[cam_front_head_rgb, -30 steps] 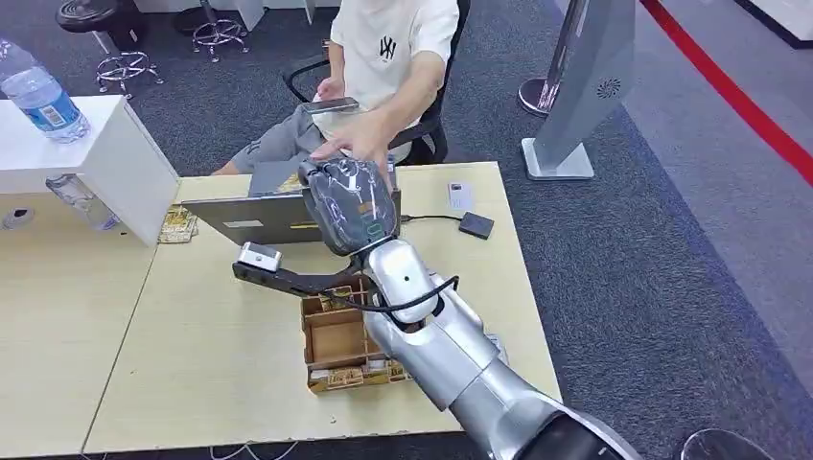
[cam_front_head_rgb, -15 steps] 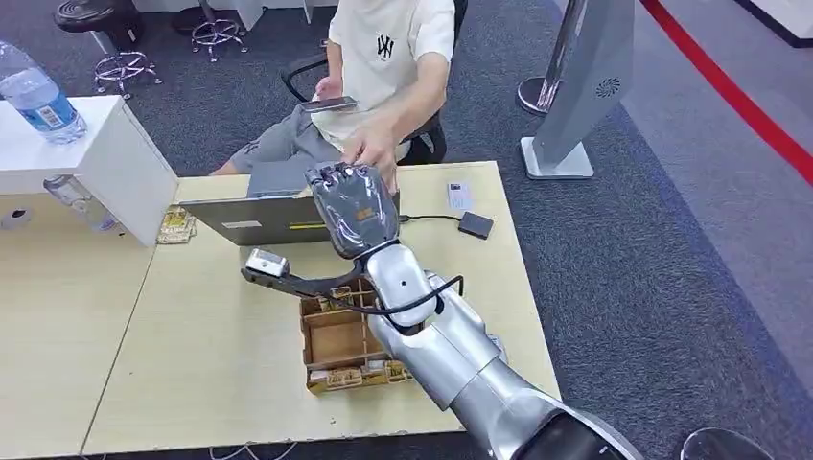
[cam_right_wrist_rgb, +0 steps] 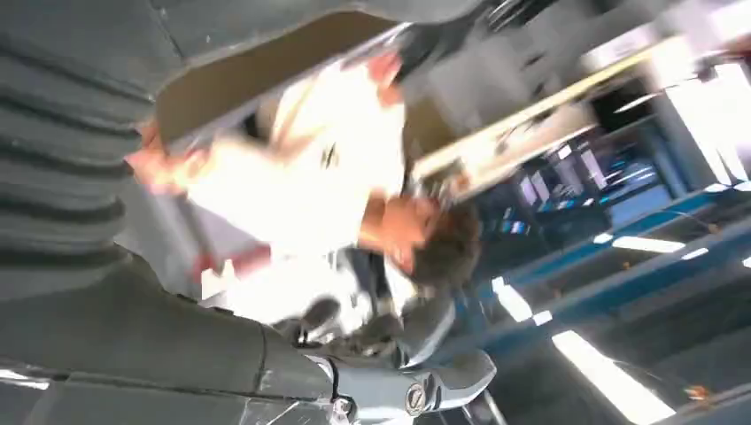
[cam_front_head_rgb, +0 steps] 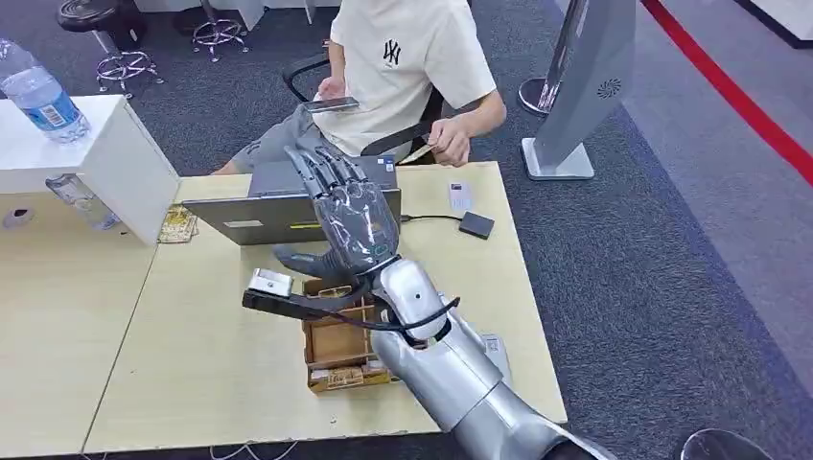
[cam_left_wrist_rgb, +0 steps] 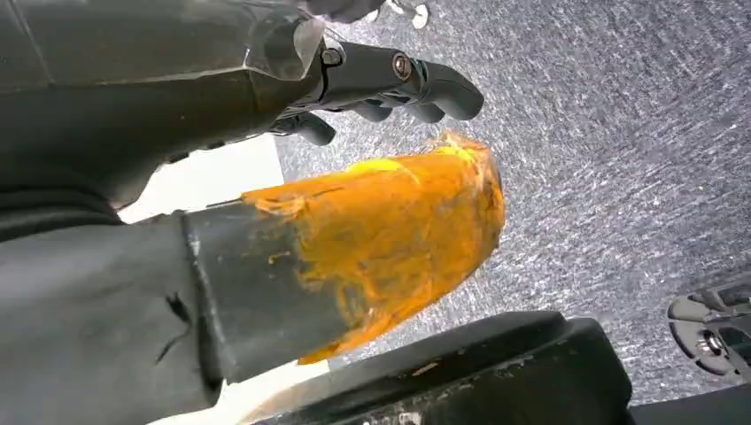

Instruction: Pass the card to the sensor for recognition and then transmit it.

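Observation:
My right hand point(cam_front_head_rgb: 350, 206) is raised above the laptop point(cam_front_head_rgb: 251, 218) with its fingers spread and nothing in it. A seated person in a white shirt holds a small tan card point(cam_front_head_rgb: 420, 153) in a hand point(cam_front_head_rgb: 450, 142) drawn back beyond the table's far edge. The black sensor pad point(cam_front_head_rgb: 476, 225) lies on the table at the far right, on a cable, with a small white device point(cam_front_head_rgb: 459, 195) just behind it. In the left wrist view my left hand point(cam_left_wrist_rgb: 354, 168) hangs over grey carpet, its orange-taped thumb apart from loosely bent fingers point(cam_left_wrist_rgb: 390, 84), holding nothing.
An open wooden box point(cam_front_head_rgb: 336, 343) with compartments sits under my right forearm. A white cabinet point(cam_front_head_rgb: 91, 158) with a water bottle point(cam_front_head_rgb: 43, 96) stands at the left. A grey kiosk stand point(cam_front_head_rgb: 580, 86) and a red floor line are at the right.
The person's hand, which was at my right hand's fingertips, has pulled back to the right with the card. My right hand's fingers have uncurled and spread, and the arm has risen slightly.

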Robot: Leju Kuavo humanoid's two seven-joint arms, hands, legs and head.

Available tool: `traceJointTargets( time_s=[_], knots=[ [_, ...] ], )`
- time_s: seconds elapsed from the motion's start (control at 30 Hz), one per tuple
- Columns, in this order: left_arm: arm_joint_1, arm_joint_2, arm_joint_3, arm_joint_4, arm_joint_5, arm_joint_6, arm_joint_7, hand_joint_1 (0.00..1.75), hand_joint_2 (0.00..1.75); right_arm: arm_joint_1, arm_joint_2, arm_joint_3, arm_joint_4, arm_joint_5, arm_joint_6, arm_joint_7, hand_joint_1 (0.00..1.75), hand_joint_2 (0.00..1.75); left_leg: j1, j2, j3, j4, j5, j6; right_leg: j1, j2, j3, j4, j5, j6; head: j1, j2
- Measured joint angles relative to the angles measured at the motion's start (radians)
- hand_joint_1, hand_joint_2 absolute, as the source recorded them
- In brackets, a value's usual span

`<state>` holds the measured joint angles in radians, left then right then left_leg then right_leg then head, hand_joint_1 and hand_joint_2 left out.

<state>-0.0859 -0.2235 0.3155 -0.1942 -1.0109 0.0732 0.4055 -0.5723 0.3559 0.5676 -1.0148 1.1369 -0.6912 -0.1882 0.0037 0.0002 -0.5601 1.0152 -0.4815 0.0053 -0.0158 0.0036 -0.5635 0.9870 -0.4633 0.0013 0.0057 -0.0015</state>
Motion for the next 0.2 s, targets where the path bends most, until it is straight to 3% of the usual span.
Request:
traceJointTargets(
  time_s=[0.1,0.13,0.2],
  knots=[
    [0.0,-0.001,0.0,0.0,0.0,0.004,-0.011,0.0,0.0,0.029,0.001,0.018,-0.019,-0.387,0.026,-0.119,0.0,0.0,0.0,0.0,0.0,0.0,0.0,0.0,0.0,0.0,0.0,0.0,0.0,0.0,0.0,0.0],
    [0.0,-0.001,0.001,0.0,0.0,0.007,-0.017,0.0,0.0,0.043,0.002,0.029,-0.029,-0.53,0.075,-0.146,0.0,0.0,0.0,0.0,0.0,0.0,0.0,0.0,0.0,0.0,0.0,0.0,0.0,0.0,0.0,0.0],
    [0.002,-0.001,0.005,0.0,0.003,0.014,-0.024,0.0,0.0,0.081,0.002,0.04,-0.08,-0.8,0.257,-0.192,0.0,0.0,0.0,0.0,0.0,0.0,0.0,0.0,0.0,0.0,0.0,0.0,0.0,0.0,0.0,0.0]
  ],
)
